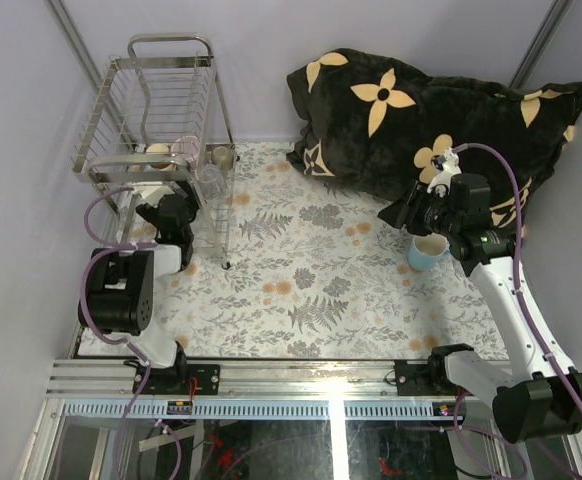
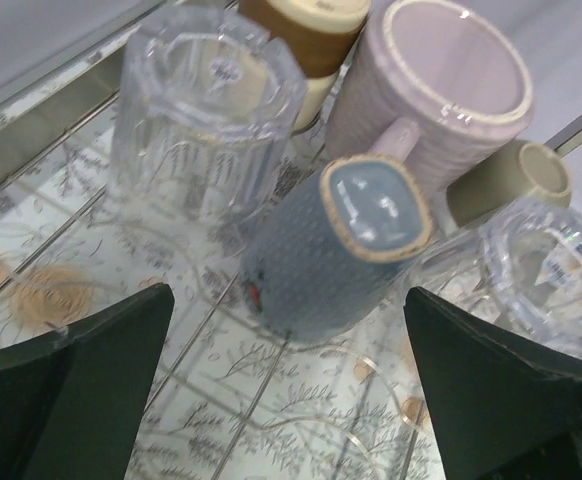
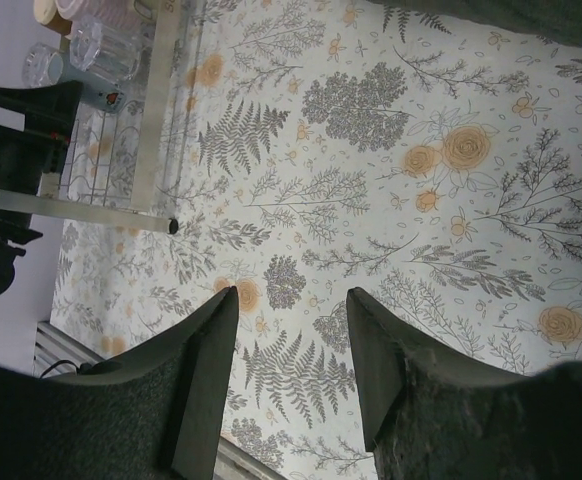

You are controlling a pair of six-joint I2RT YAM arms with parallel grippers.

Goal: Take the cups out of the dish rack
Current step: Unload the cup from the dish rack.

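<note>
Left fingers (image 2: 81, 380), spread wide, flank a blue cup (image 2: 336, 250) inverted in the rack (image 1: 171, 42) to drain, poised to pinch; right fingers (image 3: 201, 380), half-spread, hold nothing.

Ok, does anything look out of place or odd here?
Yes: a big black pillow with cream flowers lies on the table, far right, odd company for a dish rack. Nothing looks spilled or broken.
</note>
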